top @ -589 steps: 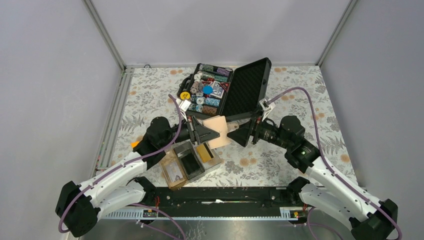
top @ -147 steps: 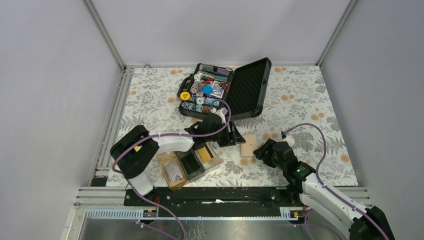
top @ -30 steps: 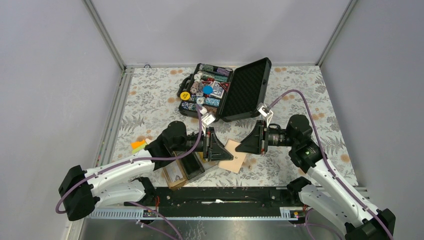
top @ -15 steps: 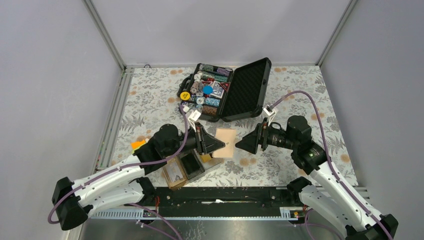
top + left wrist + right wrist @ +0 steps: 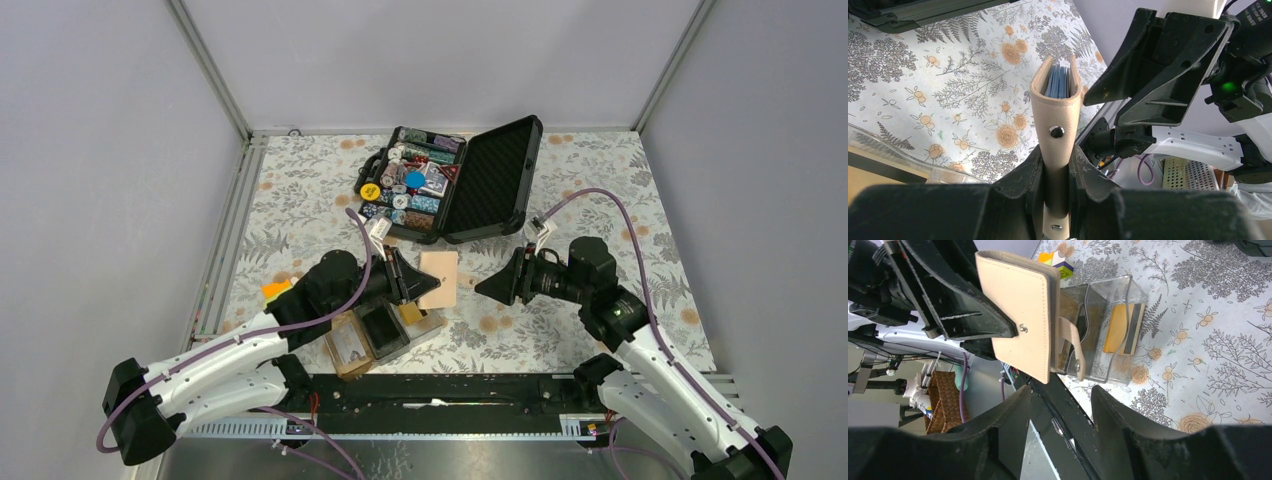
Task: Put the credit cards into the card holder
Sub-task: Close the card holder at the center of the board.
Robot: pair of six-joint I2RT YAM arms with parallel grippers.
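Observation:
My left gripper [image 5: 420,280] is shut on a beige snap wallet [image 5: 438,279] and holds it upright above the table. In the left wrist view the wallet [image 5: 1055,120] stands on edge between the fingers [image 5: 1028,175], with blue card edges [image 5: 1058,82] showing in its open top. My right gripper [image 5: 490,285] hovers open just right of the wallet, touching nothing. The clear card holder [image 5: 345,345] lies below the left gripper. One gold credit card [image 5: 1123,327] with a black stripe leans in the holder's [image 5: 1098,300] end compartment. The wallet's strap [image 5: 1073,347] hangs loose.
An open black chip case [image 5: 450,180] full of chips stands at the back centre. A small orange and green block [image 5: 272,290] lies left of the left arm. The black base rail [image 5: 440,390] runs along the near table edge below the holder.
The right gripper let go of the wallet, opened and drew back to the right. The left gripper lifted the wallet up and away from the near edge, turning it upright.

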